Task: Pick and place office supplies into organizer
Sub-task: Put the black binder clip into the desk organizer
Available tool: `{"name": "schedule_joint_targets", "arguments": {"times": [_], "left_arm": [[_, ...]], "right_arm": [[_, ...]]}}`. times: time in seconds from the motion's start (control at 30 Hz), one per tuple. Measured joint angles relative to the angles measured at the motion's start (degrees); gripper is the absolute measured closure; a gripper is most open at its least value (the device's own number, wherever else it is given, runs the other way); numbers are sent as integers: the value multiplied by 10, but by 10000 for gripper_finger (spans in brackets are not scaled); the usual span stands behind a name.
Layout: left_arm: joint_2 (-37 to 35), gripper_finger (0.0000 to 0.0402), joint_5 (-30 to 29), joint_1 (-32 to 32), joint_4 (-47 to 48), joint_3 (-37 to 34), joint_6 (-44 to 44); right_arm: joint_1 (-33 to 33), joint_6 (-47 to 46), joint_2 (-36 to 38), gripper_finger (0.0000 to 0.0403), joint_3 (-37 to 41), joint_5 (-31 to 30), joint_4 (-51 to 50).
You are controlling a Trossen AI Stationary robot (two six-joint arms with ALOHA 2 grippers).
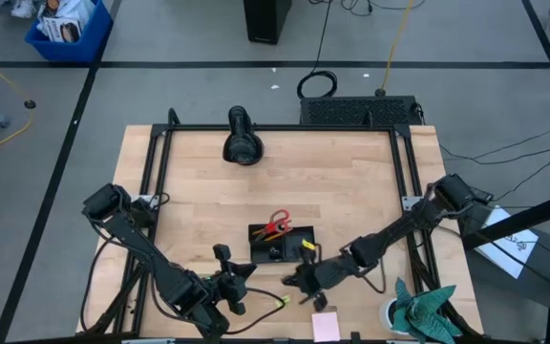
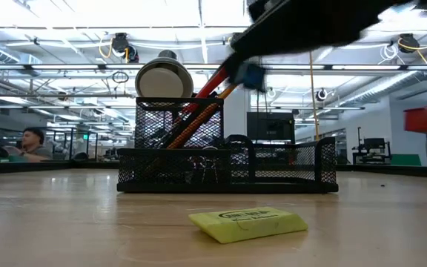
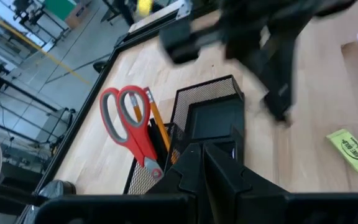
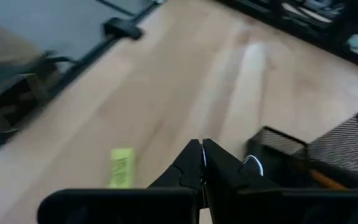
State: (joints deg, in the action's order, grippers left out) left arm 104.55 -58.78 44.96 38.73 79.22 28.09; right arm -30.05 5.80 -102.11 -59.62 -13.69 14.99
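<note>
A black wire-mesh organizer (image 1: 281, 243) with compartments sits near the middle of the light wooden counter (image 1: 351, 182), holding red-handled scissors (image 3: 129, 127) and orange pencils (image 3: 157, 121) that lean up out of its left end. The right tool (image 1: 292, 280), fingers pressed shut and empty, hangs just off the organizer's near right corner, while the left tool (image 1: 246, 271), also closed on nothing, waits near the organizer's near left side. A flat yellow eraser-like piece (image 2: 248, 223) lies on bare wood between them toward the near edge, where a pink sticky-note pad (image 1: 326, 327) rests; the counter's far half lies mostly open.
</note>
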Motion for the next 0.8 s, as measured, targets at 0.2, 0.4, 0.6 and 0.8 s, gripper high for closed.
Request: {"name": "schedule_joint_targets", "arguments": {"times": [0.2,0.4,0.6,0.8], "left_arm": [[0,376,0,3,-25,0,-31],[0,376,1,16,-24,0,-51],[0,376,1,19,-18,0,-56],[0,376,2,20,-12,0,-55]], "right_arm": [[42,11,-44,402,-19,-38,28],[79,1,-61,402,-20,-44,43],[102,-6,-81,403,-20,-42,49],[106,-1,-95,389,-20,-42,52]]}}
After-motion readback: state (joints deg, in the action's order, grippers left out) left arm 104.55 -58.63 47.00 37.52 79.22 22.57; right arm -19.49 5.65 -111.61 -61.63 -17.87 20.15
